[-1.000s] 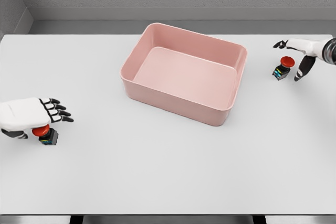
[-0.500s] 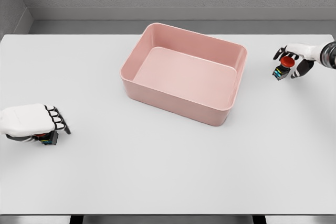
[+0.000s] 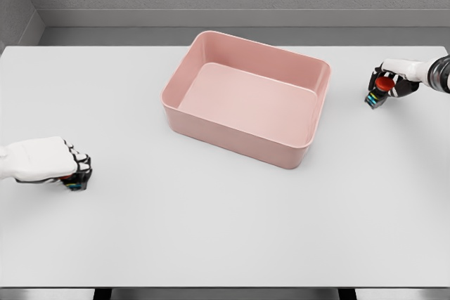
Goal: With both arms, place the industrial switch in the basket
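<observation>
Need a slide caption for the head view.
Both hands, left hand and right hand, closed on switches beside empty pink basket.

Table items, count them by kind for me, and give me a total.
Switches: 2, one in the left hand at, one in the right hand at
Basket: 1, pink, nothing in it
Total: 3 things on the table
</observation>
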`<state>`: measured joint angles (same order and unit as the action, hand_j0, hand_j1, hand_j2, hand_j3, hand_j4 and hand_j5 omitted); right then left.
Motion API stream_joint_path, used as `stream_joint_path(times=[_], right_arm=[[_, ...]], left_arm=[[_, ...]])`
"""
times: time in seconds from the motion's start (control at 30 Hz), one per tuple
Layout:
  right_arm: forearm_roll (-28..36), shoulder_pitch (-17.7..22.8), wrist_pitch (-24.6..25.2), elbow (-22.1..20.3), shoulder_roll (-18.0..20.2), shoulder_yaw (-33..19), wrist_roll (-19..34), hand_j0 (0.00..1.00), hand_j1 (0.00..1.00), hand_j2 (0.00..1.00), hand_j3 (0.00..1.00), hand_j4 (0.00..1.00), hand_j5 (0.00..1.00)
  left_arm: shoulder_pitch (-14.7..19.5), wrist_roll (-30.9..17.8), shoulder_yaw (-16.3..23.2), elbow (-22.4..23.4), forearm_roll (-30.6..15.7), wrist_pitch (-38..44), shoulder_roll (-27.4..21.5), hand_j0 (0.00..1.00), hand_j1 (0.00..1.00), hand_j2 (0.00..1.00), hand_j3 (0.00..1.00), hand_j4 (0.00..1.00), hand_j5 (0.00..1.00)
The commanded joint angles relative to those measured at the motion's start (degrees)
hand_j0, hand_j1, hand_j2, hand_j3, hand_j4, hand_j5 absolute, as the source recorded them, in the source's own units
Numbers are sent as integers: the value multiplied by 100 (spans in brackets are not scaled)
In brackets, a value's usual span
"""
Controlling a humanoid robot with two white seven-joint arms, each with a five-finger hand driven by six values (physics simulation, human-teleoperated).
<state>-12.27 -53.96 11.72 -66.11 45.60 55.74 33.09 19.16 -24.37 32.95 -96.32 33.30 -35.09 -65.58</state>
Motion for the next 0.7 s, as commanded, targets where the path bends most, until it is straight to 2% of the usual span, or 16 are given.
stream_joint_path(times=[0.0, 0.23, 0.47, 0.57, 0.67], right_arm=[[-3, 0, -12, -25, 28, -2, -4, 48, 48, 48, 48, 48, 48], [-3, -141, -3, -253, 194, -46, 5, 48, 48, 48, 48, 48, 48], [-3, -202, 6, -482, 423, -98, 5, 48, 48, 48, 48, 48, 48], [-3, -281, 6, -605, 502, -107, 5, 48, 48, 48, 48, 48, 48], [-3, -281, 15, -745, 590, -292, 14, 48, 48, 48, 48, 48, 48]], left_arm=[[0, 3, -16, 0, -61, 9, 97, 25, 25, 25, 25, 25, 25], [44, -6, -315, 0, -78, 9, 326, 25, 25, 25, 25, 25, 25], [386, 20, -359, 8, -149, 9, 722, 25, 25, 25, 25, 25, 25], [483, 29, -438, 0, -421, 9, 739, 25, 25, 25, 25, 25, 25], [615, 29, -552, 8, -492, 9, 924, 25, 25, 25, 25, 25, 25]])
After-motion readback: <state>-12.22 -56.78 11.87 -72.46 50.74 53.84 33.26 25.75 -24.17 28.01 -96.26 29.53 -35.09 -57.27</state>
